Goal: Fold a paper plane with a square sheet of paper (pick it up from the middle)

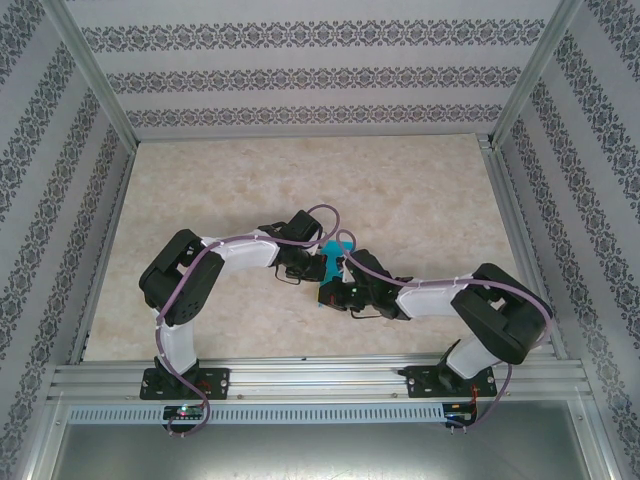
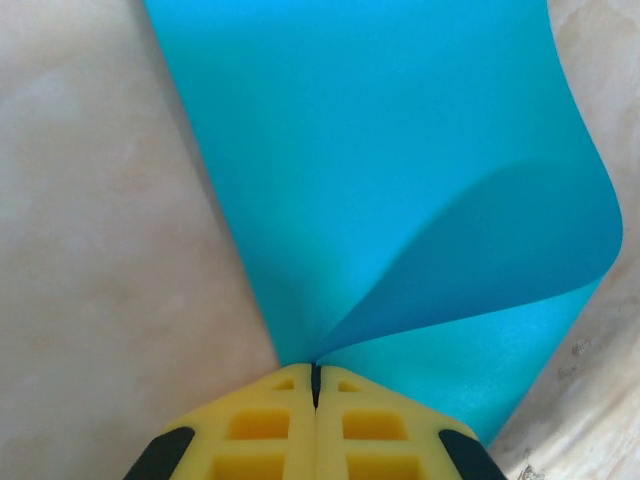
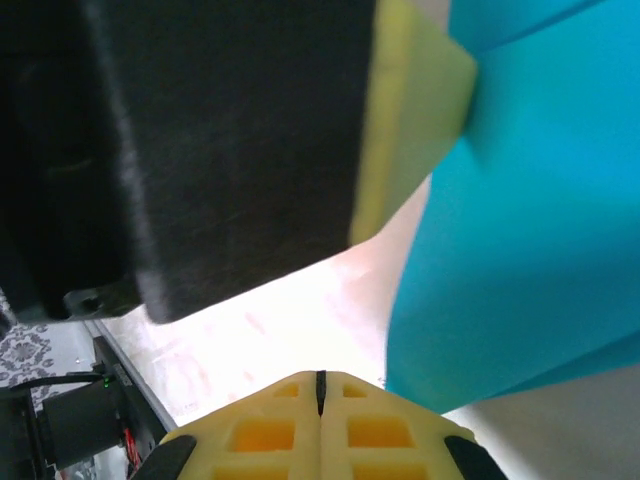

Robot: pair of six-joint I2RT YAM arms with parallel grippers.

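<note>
Arms bent inward, wrists close; left gripper [image 2: 315,376] clamped on the square sheet of paper [image 2: 380,160] — right gripper [image 3: 320,383] closed

1. Thin teal-blue square sheet of paper [image 2: 380,180]: smooth, matt, with a faint sheen where it curls
2. Blocky yellow fingers [image 2: 260,430] of the left gripper [image 2: 316,370]: matt moulded plastic or rubber
3. Beige marbled tabletop [image 1: 300,180]: smooth, slightly glossy
4. Silver frame rails [image 1: 320,380]: bare brushed metal
5. White arm shells [image 1: 245,250]: smooth plastic

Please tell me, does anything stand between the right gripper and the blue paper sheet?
Nothing visible does. In the right wrist view the paper sheet shows just right of the right gripper, whose jaws are shut, with bare table between. The left gripper, shut on the sheet, is close by at that view's upper left.
</note>
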